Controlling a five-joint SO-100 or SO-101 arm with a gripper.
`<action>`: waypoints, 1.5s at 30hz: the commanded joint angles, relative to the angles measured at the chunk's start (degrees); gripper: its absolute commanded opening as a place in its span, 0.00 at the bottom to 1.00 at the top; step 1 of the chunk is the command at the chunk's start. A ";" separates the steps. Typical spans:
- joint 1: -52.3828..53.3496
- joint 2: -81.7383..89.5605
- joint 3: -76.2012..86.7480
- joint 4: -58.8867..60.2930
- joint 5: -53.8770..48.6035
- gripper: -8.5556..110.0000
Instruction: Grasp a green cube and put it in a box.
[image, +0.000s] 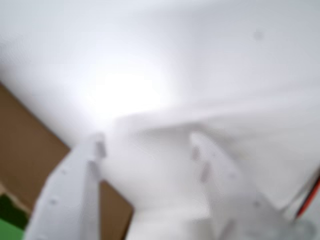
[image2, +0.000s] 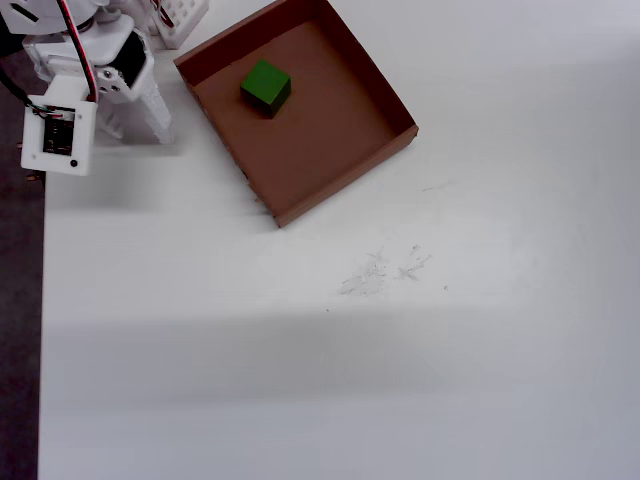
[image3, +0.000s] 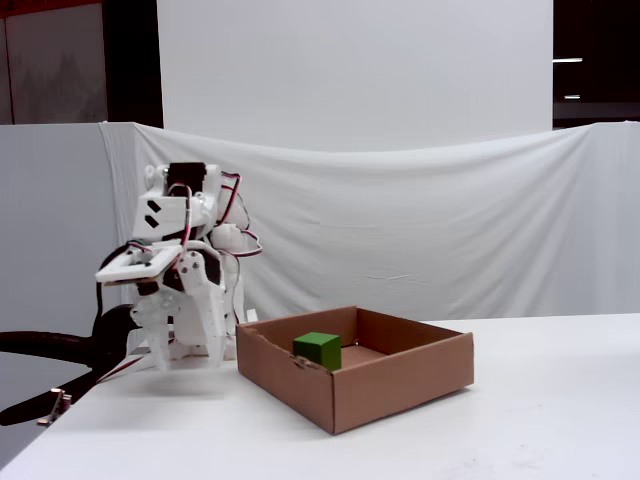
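The green cube (image2: 265, 85) rests on the floor of the brown cardboard box (image2: 340, 120), near its far-left corner in the overhead view. From the fixed view the green cube (image3: 318, 350) shows above the front wall of the box (image3: 390, 385). My white gripper (image2: 150, 118) hangs folded down beside the arm's base, left of the box and clear of it. It points at the table in the fixed view (image3: 185, 358). The blurred wrist view shows the gripper (image: 147, 142) open, fingers apart with nothing between them, and brown cardboard (image: 25, 150) at the left.
A small white gridded object (image2: 180, 15) stands behind the box's left corner. The table's left edge (image2: 42, 330) borders a dark strip. A white cloth backdrop (image3: 420, 230) hangs behind the table. Faint scuff marks (image2: 385, 270) lie on the white tabletop.
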 joint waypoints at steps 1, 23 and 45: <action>-0.26 0.53 -0.35 0.09 4.13 0.27; -1.49 0.53 -0.35 -0.09 6.15 0.27; -1.49 0.53 -0.35 -0.09 6.15 0.27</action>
